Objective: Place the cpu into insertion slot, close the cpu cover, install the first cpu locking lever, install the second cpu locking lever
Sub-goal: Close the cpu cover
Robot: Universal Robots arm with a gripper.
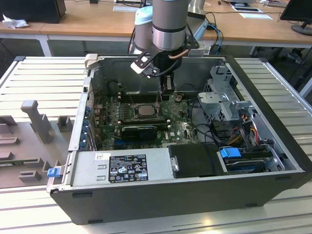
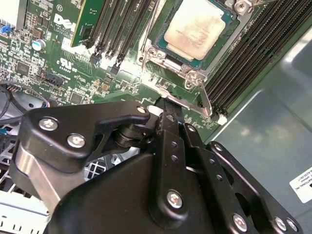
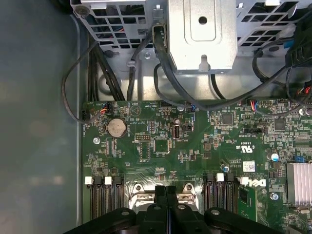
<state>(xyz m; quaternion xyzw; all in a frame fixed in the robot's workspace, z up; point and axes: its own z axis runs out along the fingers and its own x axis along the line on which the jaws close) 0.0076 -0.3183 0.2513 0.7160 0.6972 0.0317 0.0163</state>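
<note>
The cpu [image 2: 195, 27] shows its pale silver-beige face and lies flat in the insertion slot, which is mostly hidden beneath it. The silvery cpu cover [image 2: 163, 54] stands open at the socket's edge. One thin wire locking lever [image 2: 204, 100] runs along one side of the socket, and another [image 2: 150, 27] along the opposite side. My gripper [image 2: 166, 102] is shut with nothing seen between its fingers, its tip just above the board at the socket's edge near the first lever's end. In the exterior view the gripper [image 1: 167, 88] hangs just behind and to the right of the cpu [image 1: 145, 110].
Long black memory slots [image 2: 246, 53] flank the socket on both sides. A metal drive cage [image 3: 202, 29] with black cables [image 3: 163, 73] stands past the board's edge. The power supply [image 1: 122, 168] lies along the near side of the case.
</note>
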